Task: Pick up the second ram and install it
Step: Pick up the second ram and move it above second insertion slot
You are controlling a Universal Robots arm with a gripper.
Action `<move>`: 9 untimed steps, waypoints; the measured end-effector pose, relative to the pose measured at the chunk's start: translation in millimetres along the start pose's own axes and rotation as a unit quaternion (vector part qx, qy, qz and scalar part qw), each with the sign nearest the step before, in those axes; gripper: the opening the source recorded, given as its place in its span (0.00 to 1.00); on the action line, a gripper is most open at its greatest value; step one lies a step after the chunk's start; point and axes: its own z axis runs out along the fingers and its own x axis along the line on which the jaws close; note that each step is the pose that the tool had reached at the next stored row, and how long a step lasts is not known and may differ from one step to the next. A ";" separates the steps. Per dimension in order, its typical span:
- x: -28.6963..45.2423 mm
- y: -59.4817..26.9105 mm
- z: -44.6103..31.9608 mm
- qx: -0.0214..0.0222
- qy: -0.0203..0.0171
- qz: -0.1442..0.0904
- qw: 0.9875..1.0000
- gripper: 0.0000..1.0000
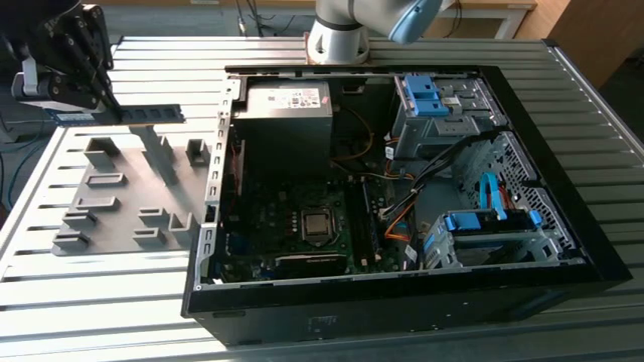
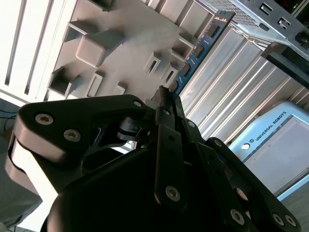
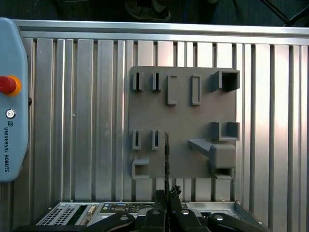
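The second ram (image 1: 146,113) is held level over the grey holder tray (image 1: 121,219) in the exterior view's upper left, its middle clamped in the closed pincer (image 1: 96,111). The second wrist view shows the second ram (image 2: 198,50) with its blue face and dark chips; the first wrist view shows it edge-on (image 3: 166,154). The open computer case (image 1: 403,302) sits on the slatted counter (image 1: 101,302) at the tray's exterior-view right.

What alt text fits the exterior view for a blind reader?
The robot's hand grips a blue ram stick over the edge of a grey holder tray. To the exterior view's right, an open computer case lies on the slatted table.
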 end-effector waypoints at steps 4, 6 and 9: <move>0.0 -4.1 0.0 0.000 0.000 0.000 1.000 0.14; 0.0 -6.3 0.0 0.000 0.000 0.000 1.000 0.14; 0.0 -9.8 0.0 0.000 0.000 0.000 1.000 0.14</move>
